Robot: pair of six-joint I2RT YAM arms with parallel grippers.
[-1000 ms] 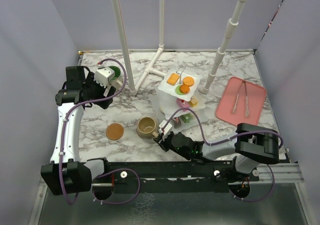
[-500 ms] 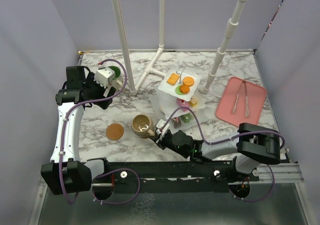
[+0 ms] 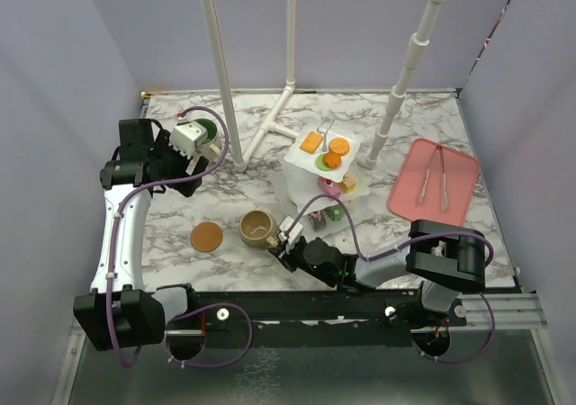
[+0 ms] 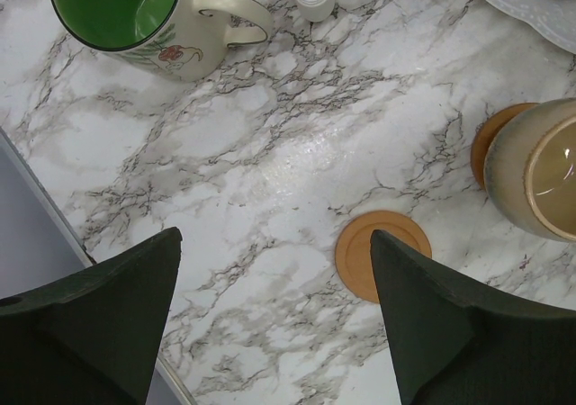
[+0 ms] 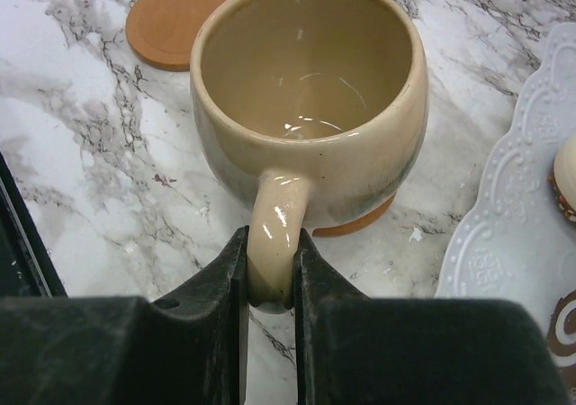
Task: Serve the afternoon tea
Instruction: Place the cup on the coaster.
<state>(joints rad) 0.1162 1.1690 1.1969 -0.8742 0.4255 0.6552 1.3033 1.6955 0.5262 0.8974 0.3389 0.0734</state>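
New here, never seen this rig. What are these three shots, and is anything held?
Two robot arms with two-finger grippers are bolted at the near edge of a white marble table. The wide picture comes from a fixed camera above and behind them; the other two come from wrist cameras. On the table: a white tiered stand with toy pastries, a green-lined mug, a round brown coaster, and a flat pink tray with metal tongs. The right gripper is shut on the handle of the beige mug, above a second coaster. The left gripper is open, empty.

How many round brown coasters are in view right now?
2. One coaster lies bare, left of the beige mug; the other coaster peeks from beneath that mug. The stand might hide more.
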